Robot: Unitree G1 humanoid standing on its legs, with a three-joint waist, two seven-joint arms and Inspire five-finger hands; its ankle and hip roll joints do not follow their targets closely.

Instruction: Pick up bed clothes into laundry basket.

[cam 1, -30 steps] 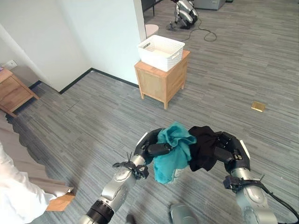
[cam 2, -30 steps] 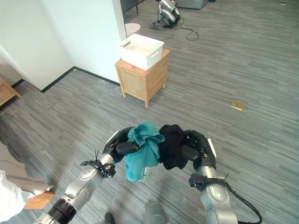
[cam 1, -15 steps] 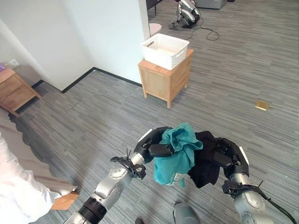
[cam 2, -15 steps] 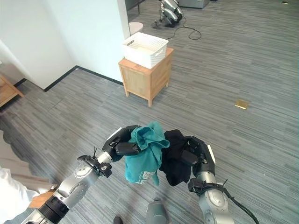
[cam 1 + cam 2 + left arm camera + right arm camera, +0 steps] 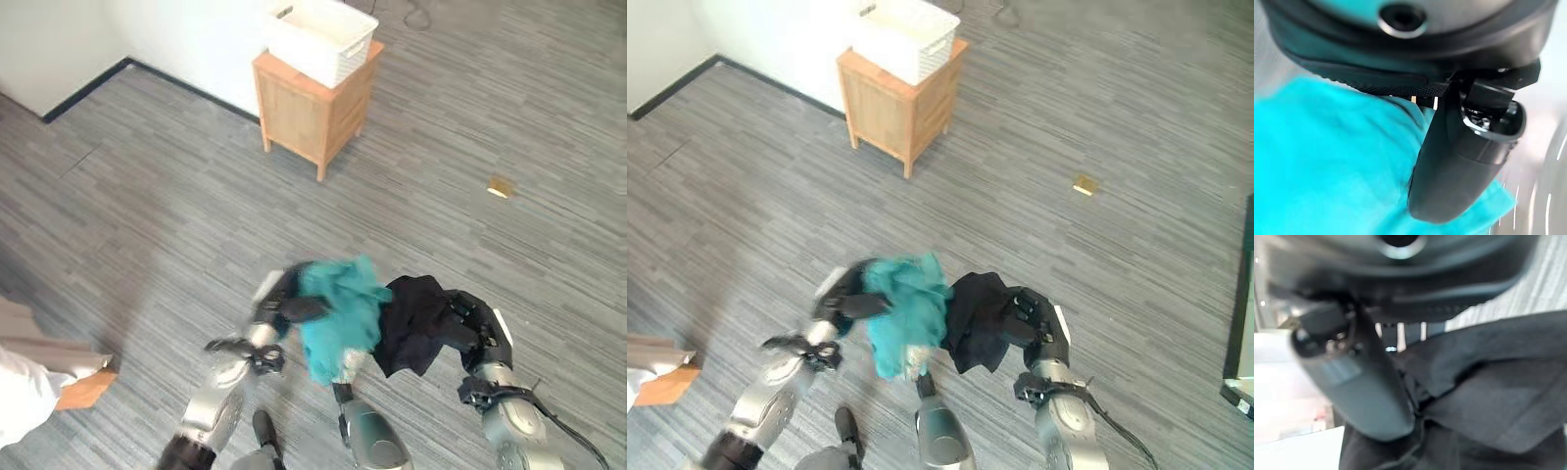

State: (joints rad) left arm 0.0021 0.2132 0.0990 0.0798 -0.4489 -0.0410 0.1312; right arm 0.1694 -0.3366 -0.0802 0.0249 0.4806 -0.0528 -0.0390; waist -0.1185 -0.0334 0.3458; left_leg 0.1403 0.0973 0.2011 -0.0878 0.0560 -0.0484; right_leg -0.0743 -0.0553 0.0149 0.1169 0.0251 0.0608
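My left hand [image 5: 284, 305] is shut on a teal garment [image 5: 338, 318] that hangs from it above the floor; in the left wrist view the thumb [image 5: 1459, 161] presses into the teal cloth [image 5: 1327, 161]. Beside it my right hand [image 5: 468, 328] is shut on a black garment [image 5: 411, 325]; the right wrist view has the thumb [image 5: 1356, 387] lying on the black cloth [image 5: 1488, 396]. The two garments hang side by side and touch. A white laundry basket [image 5: 318, 29] stands on a small wooden cabinet [image 5: 312, 103] far ahead, by the white wall.
Grey plank floor [image 5: 147, 206] lies open between me and the cabinet. A small yellow object [image 5: 502, 186] lies on the floor at the right. At the lower left are white bedding [image 5: 24, 401] and a tan edge of furniture [image 5: 83, 387].
The camera has tilted down and shifted, so the basket and cabinet now sit at the top edge. Both hands still hold their garments, a little lower in view.
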